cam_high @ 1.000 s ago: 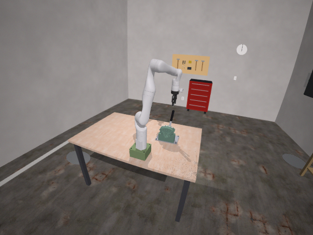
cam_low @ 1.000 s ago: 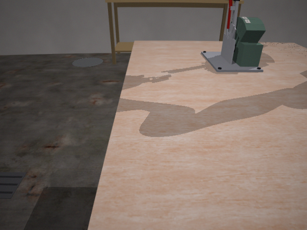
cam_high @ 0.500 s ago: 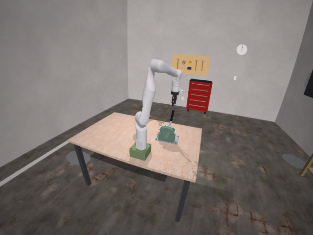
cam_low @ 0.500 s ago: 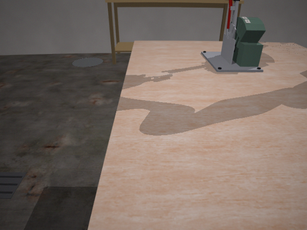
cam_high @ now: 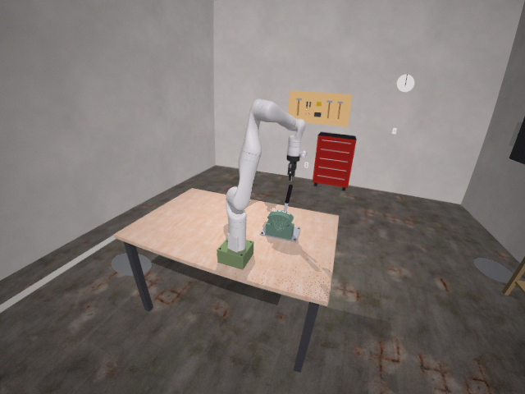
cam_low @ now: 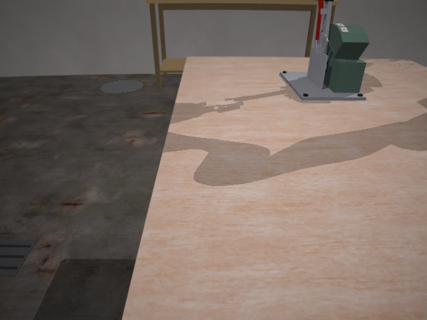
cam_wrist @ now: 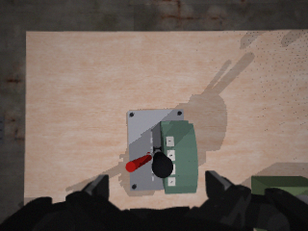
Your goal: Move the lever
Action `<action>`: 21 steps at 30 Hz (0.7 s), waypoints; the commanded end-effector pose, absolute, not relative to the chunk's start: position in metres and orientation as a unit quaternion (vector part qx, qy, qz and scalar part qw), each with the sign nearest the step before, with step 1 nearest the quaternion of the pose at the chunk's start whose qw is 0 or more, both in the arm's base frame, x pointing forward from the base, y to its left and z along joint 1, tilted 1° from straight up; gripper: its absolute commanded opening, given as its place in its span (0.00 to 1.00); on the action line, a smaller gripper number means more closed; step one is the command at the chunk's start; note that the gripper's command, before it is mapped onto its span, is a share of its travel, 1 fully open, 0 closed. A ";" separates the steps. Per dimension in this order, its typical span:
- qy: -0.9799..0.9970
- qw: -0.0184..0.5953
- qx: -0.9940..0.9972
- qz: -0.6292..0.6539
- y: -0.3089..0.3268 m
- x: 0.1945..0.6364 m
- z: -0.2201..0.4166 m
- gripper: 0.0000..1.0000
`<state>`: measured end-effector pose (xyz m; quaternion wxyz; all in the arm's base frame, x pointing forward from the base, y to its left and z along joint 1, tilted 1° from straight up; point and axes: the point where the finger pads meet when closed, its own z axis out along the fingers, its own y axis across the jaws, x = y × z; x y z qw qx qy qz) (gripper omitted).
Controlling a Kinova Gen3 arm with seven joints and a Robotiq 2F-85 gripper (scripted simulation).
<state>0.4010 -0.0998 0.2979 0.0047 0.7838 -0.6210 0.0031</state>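
Two fingers of the gripper (cam_wrist: pixel 156 185) stand wide apart and hold nothing, hanging above the lever's black handle (cam_wrist: pixel 162 165) without touching it. On the wooden table (cam_high: pixel 186 224) the lever unit has a grey base plate (cam_wrist: pixel 140 126) and a green housing (cam_wrist: pixel 185 144), and the red bar (cam_wrist: pixel 138 164) sticks out beside the handle

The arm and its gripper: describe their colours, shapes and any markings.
The arm is glossy white, built of rounded tubular links on a square green base block. The gripper is black, its two fingers chunky with grey inner faces. No cables or markings are visible.
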 end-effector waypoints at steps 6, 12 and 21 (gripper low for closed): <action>-0.621 0.005 0.784 0.003 -0.100 0.401 0.292 0.98; -0.621 0.005 0.784 0.003 -0.100 0.400 0.289 0.98; -0.621 0.005 0.784 0.003 -0.100 0.400 0.287 0.98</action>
